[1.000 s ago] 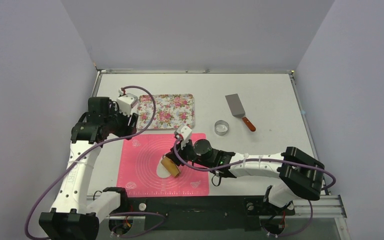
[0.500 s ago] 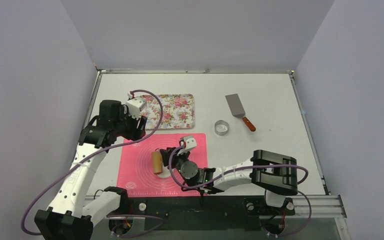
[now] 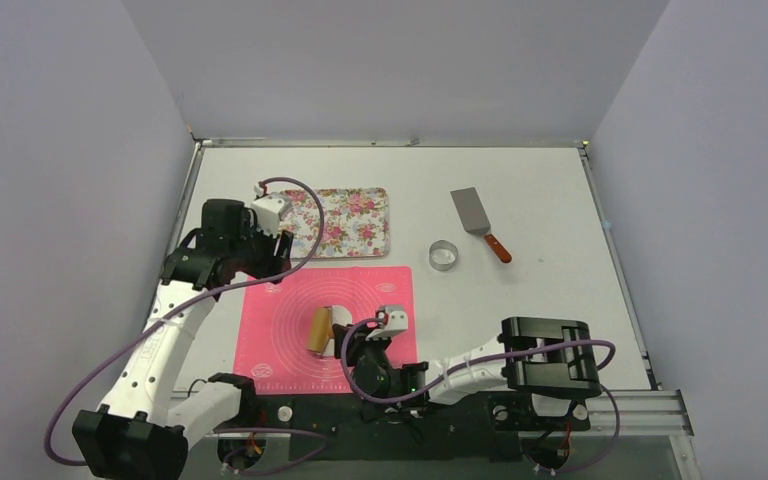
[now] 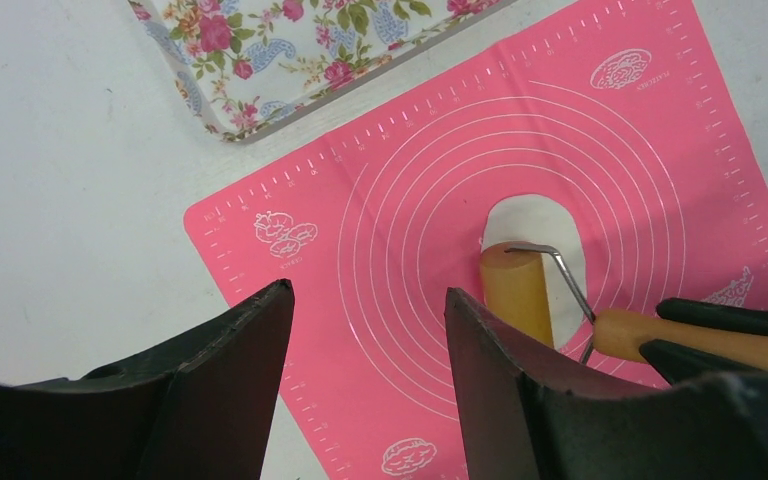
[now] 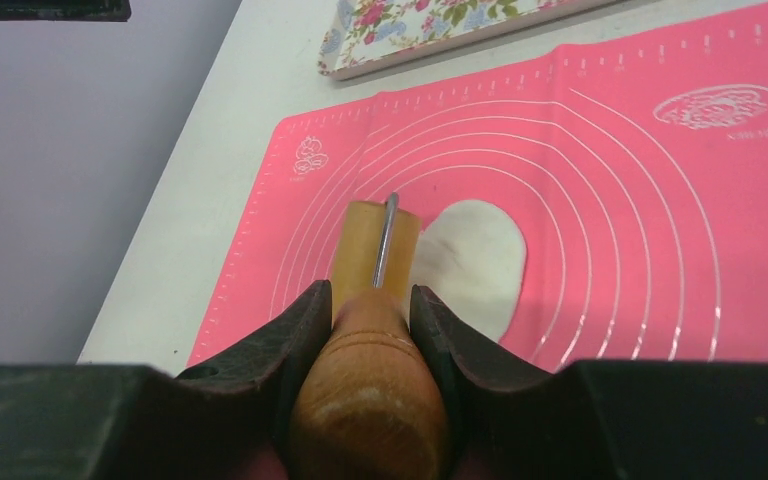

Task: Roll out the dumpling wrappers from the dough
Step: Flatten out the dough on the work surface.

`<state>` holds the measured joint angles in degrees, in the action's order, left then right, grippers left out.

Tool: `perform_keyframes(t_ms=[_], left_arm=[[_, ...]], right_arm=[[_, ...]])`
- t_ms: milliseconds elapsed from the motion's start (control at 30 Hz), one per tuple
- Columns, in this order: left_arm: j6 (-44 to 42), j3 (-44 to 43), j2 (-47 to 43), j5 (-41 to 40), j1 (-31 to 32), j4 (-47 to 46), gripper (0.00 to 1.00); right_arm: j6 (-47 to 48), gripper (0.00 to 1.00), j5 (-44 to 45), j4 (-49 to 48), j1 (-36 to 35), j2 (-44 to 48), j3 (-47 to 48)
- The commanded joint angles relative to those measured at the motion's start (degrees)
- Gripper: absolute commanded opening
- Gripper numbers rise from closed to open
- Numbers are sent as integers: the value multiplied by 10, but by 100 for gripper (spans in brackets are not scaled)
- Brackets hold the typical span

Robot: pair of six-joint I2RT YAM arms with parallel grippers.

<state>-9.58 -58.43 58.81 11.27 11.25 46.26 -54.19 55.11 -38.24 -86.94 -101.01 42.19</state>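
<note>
The dough (image 5: 475, 260) is a thin white oval sheet lying on the pink silicone mat (image 3: 280, 345). No separate dumpling wrappers are in view. A wooden roller (image 5: 365, 245) rests on the dough's left edge, also visible as the roller (image 3: 318, 328) from above. My right gripper (image 5: 370, 300) is shut on the roller's wooden handle (image 5: 370, 400), low over the mat's near side. My left gripper (image 4: 368, 300) hangs open above the mat's far left corner with nothing between its fingers. From there I see the dough (image 4: 535, 215) partly under the roller (image 4: 515, 290).
A floral tray (image 3: 340, 222) lies just beyond the mat. A metal ring cutter (image 3: 444, 255) stands to the mat's far right, with a spatula (image 3: 478, 220) beyond it. The right arm folds low along the table's near edge.
My right arm has drawn back toward the near edge, bringing the roller from the dough's right side to its left edge. My left gripper shifted slightly right, toward the tray.
</note>
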Motion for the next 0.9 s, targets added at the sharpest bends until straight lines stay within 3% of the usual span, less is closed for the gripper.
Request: perform_keyframes(t_ms=[0,400,667,867], left_arm=[[15,-8,16,15,-8,-32,55],[-9,-77,83,15,-6,-13,55],[-3,-157,178,52,-8,-10,55],[2,-106,143,45,-11,-24,55]], right_arm=[[-120,0,47,168,-44,46,-16],[-72,0,90,275,-53,100,8],[-47,0,27,275,-29,99,15],[-12,0,29,272,-22,42,97]])
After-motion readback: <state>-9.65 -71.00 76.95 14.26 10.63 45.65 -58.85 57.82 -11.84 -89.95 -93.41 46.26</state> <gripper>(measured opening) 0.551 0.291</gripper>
